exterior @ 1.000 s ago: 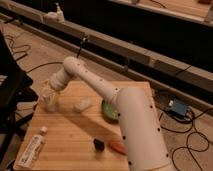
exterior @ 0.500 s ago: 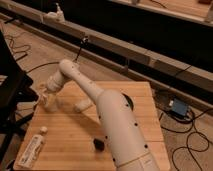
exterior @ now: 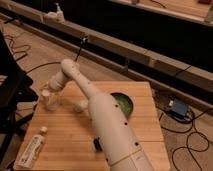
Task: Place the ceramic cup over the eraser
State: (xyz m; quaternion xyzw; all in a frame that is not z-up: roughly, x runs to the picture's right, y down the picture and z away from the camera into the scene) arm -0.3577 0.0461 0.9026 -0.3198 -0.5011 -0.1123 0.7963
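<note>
The ceramic cup (exterior: 50, 101) is small, white and upright near the left edge of the wooden table (exterior: 60, 132). My gripper (exterior: 50, 92) is at the end of the white arm, right over and against the cup's top. The eraser (exterior: 97, 145) is a small black lump near the table's front, just left of my arm's thick lower link, well apart from the cup.
A green bowl (exterior: 124, 104) stands at mid-right, partly behind my arm. A pale white block (exterior: 81, 106) lies right of the cup. A white tube with a cap (exterior: 32, 148) lies at the front left corner. Cables run over the floor around the table.
My arm's lower link has swung left across the table's middle and now hides the orange-red thing and part of the bowl. The gripper has stayed at the cup.
</note>
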